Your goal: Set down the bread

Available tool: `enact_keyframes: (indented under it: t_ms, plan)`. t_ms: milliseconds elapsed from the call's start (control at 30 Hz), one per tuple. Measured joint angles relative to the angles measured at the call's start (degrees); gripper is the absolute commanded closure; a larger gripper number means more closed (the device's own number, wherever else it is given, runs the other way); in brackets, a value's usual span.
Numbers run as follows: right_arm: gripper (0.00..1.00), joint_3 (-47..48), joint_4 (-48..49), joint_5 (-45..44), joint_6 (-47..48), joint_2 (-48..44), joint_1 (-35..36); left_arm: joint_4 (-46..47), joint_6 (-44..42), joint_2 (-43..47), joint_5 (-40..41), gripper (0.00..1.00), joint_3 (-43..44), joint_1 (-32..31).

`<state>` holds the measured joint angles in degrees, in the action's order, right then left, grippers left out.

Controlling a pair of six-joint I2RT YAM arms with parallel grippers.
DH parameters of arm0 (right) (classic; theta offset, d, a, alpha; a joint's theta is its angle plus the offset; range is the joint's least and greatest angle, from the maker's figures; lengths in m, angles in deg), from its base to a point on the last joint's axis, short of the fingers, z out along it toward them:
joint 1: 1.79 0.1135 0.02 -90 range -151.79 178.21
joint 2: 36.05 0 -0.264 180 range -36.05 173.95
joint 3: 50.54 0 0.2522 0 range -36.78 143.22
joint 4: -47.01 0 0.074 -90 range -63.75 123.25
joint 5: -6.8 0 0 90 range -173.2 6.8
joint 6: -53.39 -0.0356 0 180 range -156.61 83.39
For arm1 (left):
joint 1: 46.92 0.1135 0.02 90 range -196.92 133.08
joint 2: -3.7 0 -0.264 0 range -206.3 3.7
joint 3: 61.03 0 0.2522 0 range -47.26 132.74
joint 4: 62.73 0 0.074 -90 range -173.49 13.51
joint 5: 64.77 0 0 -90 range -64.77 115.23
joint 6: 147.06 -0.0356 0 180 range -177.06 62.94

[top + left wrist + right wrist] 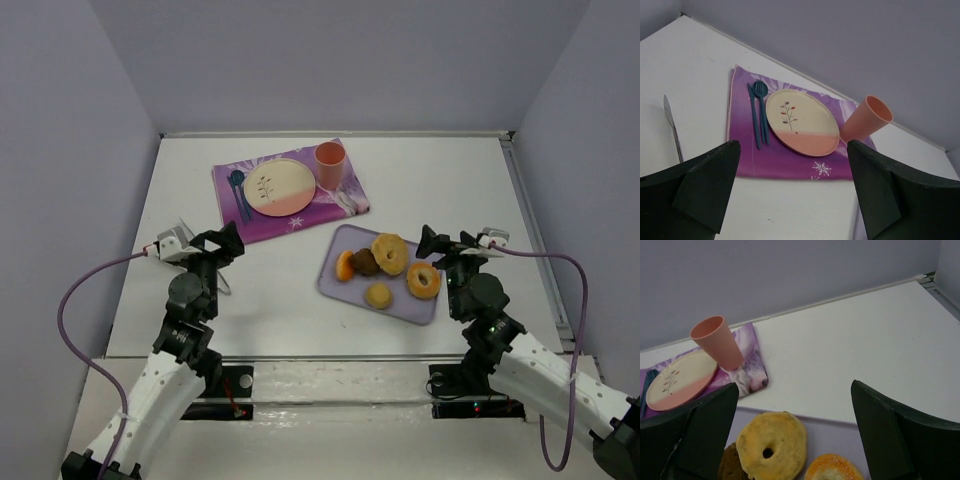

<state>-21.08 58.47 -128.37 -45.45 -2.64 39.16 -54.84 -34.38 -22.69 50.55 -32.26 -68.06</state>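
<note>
"White table (pixel 450 180) under everything, arms over it. How do the jaws stand?"

"Both spread wide, nothing in either. The left gripper (pixel 792 165) hangs well left of the lavender tray (pixel 405 308). The right gripper (pixel 795 390) sits just beside the tray's right end."

"And past the tray?"

"The purple placemat (pixel 300 222), beyond its left end, carrying the plate (pixel 278 186) and the pink cup (pixel 331 163) (the plate is my guess for where the bread goes)."

"On the tray itself?"

"The tan ring pastry (pixel 389 254) at its far side and the orange-glazed doughnut (pixel 424 280) toward its right end. Then the dark ball (pixel 365 262) beside the ring pastry, and the bread (pixel 378 295), small and domed, at the tray's near edge. The right wrist view doesn't reach it."

"How will it handle?"

"Light, I'd judge, and smooth-domed, so a careless pinch could squirt it out. Soft or a hard model, I can't tell, so close gently either way. Grip from above, low across its widest part. Mind the doughnut and the dark ball, both near it on the tray."
</note>
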Motion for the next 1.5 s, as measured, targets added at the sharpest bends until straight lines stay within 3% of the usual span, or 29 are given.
enact_keyframes:
  t_ms: [133,400,700,833,967,1167,1333,1500]
  plan:
    - [0.0,-0.15,0.74,0.39,-0.13,-1.33,0.0,0.07,0.85,4.52,0.44,0.01,-0.57,0.0]
    - [0.0,-0.26,0.72,3.04,-0.63,1.29,0.0,-4.39,4.13,2.82,2.67,0.01,-0.02,0.0]
    - [0.0,6.1,-0.61,23.19,-0.57,9.53,0.0,-12.26,10.27,4.96,0.44,0.01,3.8,0.02]
    - [0.0,11.13,-0.5,26.95,-0.85,13.75,0.04,-23.28,17.66,2.45,3.74,0.01,10.67,0.02]
    - [0.0,13.2,-1.49,26.95,-2.38,16.61,0.04,-36.11,26.27,-7.76,8.09,0.01,19.61,0.13]
    - [0.0,14.27,-5.05,22.25,-5.68,19.91,0.04,-49.66,33.29,-20.35,8.79,0.01,24.76,0.26]
    - [0.0,14.27,-7.45,18.84,-7.08,20.31,-0.02,-56.54,36.3,-19.76,7.87,0.01,24.9,1.07]
    - [0.0,14.27,-8.33,19.32,-8.41,20.46,-1.42,-56.92,35.5,-18.99,5.57,0.01,24.94,5.33]
